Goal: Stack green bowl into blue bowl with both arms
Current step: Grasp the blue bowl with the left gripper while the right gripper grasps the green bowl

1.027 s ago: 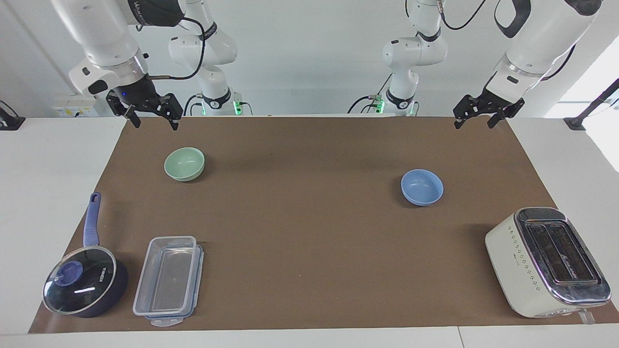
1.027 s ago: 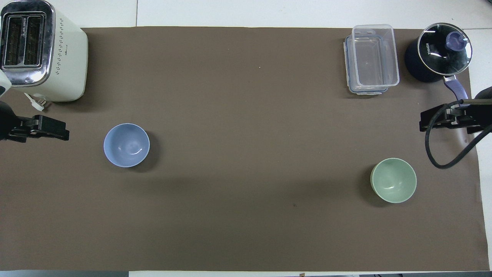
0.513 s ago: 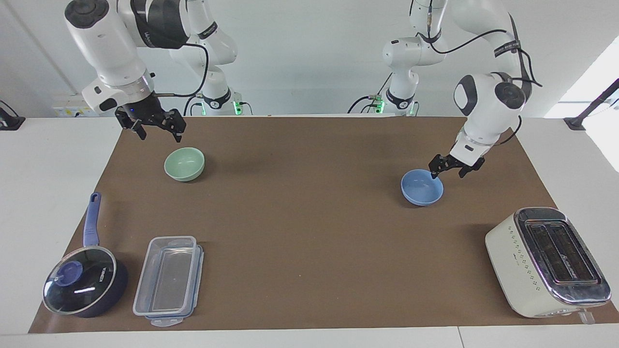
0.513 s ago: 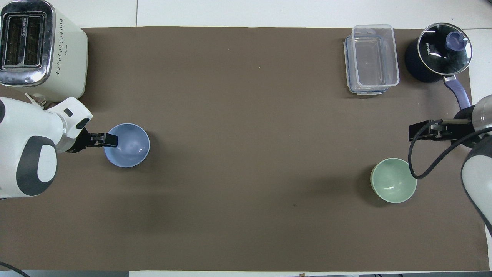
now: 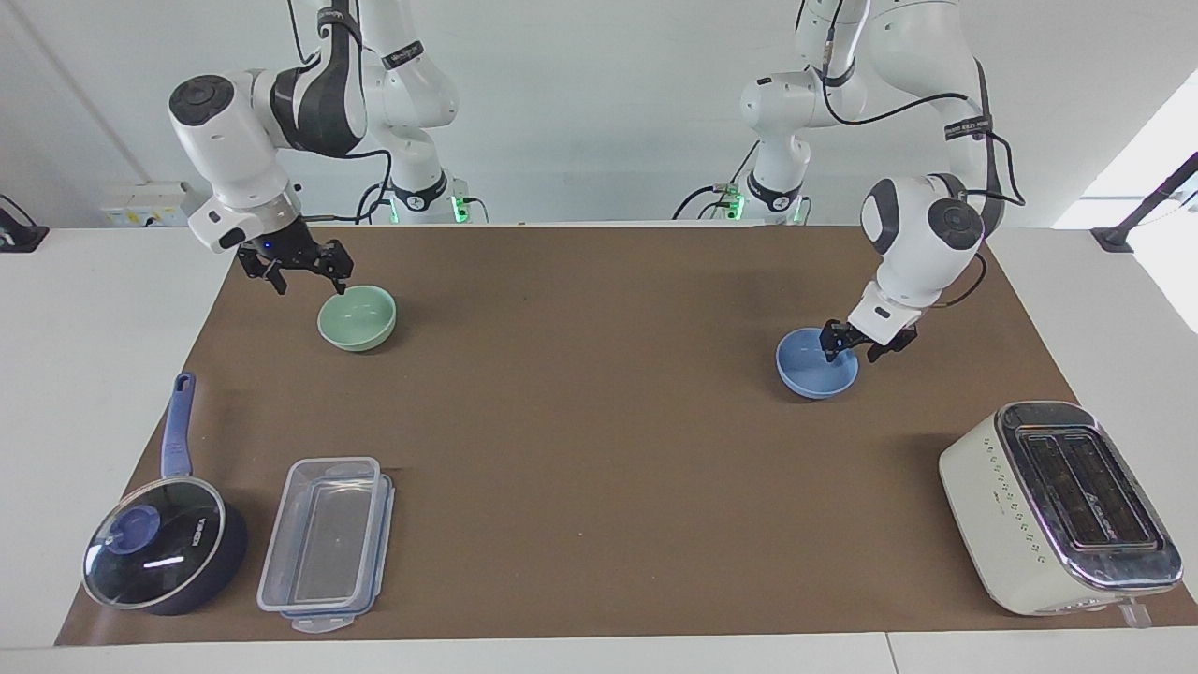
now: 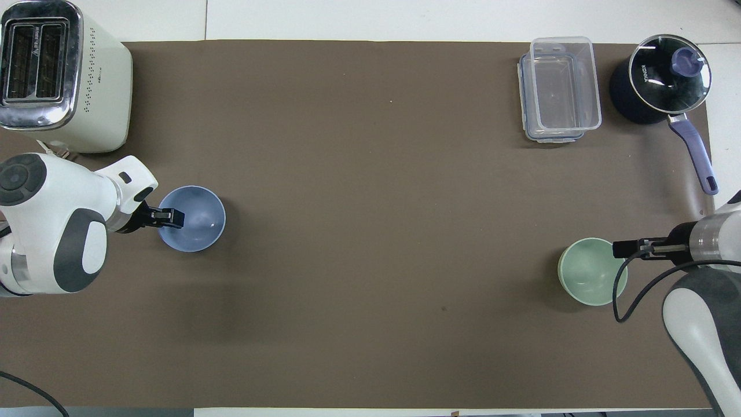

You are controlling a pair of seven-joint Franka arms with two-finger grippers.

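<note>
The pale green bowl [image 5: 360, 323] [image 6: 587, 275] sits upright on the brown mat toward the right arm's end. My right gripper [image 5: 311, 285] [image 6: 622, 249] is coming down open, still well above its rim, on the side toward that end of the table. The light blue bowl [image 5: 810, 374] [image 6: 197, 226] sits upright toward the left arm's end. My left gripper [image 5: 850, 353] [image 6: 171, 218] is down at its rim, open, with one finger inside the bowl and one outside.
A cream toaster [image 5: 1058, 505] [image 6: 63, 75] stands farther from the robots than the blue bowl. A clear plastic container [image 5: 323, 543] [image 6: 558, 87] and a lidded navy saucepan [image 5: 159, 552] [image 6: 660, 78] lie farther from the robots than the green bowl.
Both arms have come down from high over the mat's edge toward the bowls. The left gripper now straddles the blue bowl's rim, jaws narrower. Neither bowl has moved.
</note>
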